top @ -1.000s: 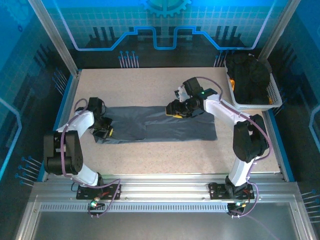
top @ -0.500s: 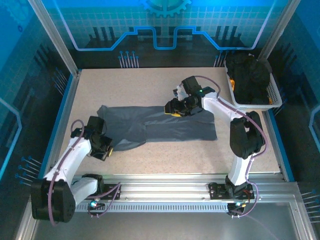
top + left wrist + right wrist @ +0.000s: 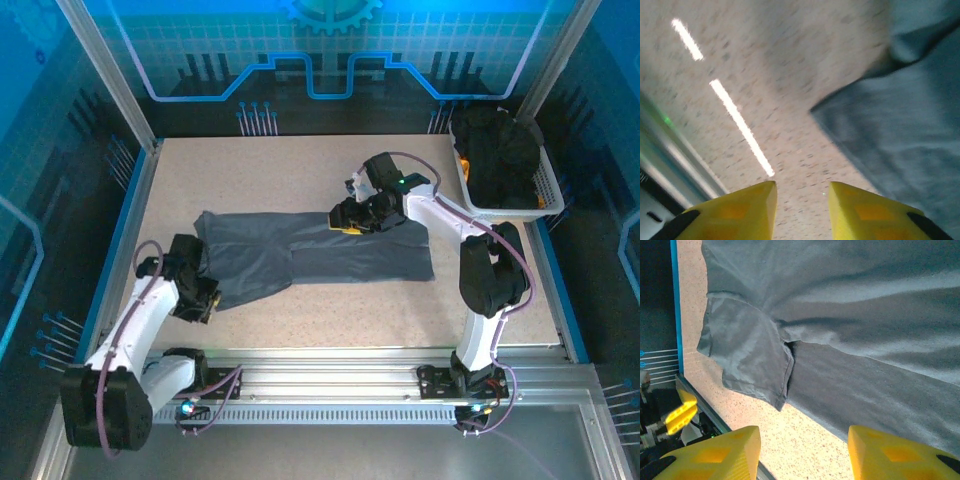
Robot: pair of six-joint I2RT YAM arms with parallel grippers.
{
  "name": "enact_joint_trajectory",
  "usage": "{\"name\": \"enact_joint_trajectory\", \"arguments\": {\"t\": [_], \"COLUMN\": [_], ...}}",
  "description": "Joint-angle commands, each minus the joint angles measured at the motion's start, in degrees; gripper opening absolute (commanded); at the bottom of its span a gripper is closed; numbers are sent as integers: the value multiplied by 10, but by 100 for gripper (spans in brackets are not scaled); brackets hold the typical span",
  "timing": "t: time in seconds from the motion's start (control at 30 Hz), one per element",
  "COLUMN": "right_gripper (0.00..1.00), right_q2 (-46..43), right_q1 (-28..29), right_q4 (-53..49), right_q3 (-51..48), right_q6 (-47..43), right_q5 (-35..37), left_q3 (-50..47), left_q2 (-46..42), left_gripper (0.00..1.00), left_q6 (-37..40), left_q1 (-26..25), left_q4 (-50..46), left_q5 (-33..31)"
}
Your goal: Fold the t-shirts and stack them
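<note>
A slate-grey t-shirt [image 3: 320, 255] lies spread flat across the middle of the table, with a sleeve [image 3: 747, 357] pointing to the near left. My left gripper [image 3: 203, 302] sits low at that sleeve's near-left corner. In the left wrist view, the left gripper [image 3: 802, 189] is open, with bare tabletop between its fingers and the shirt's edge [image 3: 900, 130] just off to the right. My right gripper [image 3: 346, 222] hovers over the shirt's far edge; in the right wrist view the right gripper [image 3: 804, 436] is open and holds nothing. More dark t-shirts [image 3: 497, 155] are heaped in the basket.
The white mesh basket [image 3: 548, 190] stands at the back right corner. A blue-edged metal frame [image 3: 120, 250] borders the table on the left and an aluminium rail [image 3: 320, 365] runs along the front. Bare speckled tabletop [image 3: 300, 170] lies beyond the shirt and in front of it.
The left arm pulled back toward the near left, drawing the shirt's left end and sleeve out flat. It then let go and its jaws opened. The right arm barely moved.
</note>
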Motion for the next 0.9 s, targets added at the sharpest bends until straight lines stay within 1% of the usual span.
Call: {"name": "enact_joint_trajectory", "arguments": {"t": [0.0,0.07,0.1,0.17,0.23,0.3,0.43,0.67,0.73,0.8,0.87], "right_gripper": [51,52,52,53,53,53,53,53,53,53,53], "right_q2": [-1,-8,-10,-12,-15,-18,-21,-19,-16,-13,-10], "right_q1": [0,6,9,12,13,12,10,5,4,5,5], "right_q4": [44,70,77,83,87,86,72,69,68,65,63], "right_q3": [-11,-20,-23,-28,-34,-36,-33,-30,-26,-20,-15], "right_q6": [0,4,5,9,14,15,8,11,12,12,12], "right_q5": [-58,-79,-84,-86,-86,-82,-76,-74,-74,-74,-74], "left_q3": [46,69,78,90,90,95,109,86,95,103,101], "left_q2": [54,99,125,171,210,244,298,312,321,326,320], "left_gripper": [39,42,42,44,45,44,41,41,40,39,39], "left_q6": [78,131,160,201,239,272,319,335,346,360,371], "left_q1": [42,57,65,83,104,115,118,118,117,118,118], "left_q4": [82,133,166,217,280,309,320,353,338,315,312], "left_q5": [-8,-9,1,31,79,100,125,129,115,89,78]}}
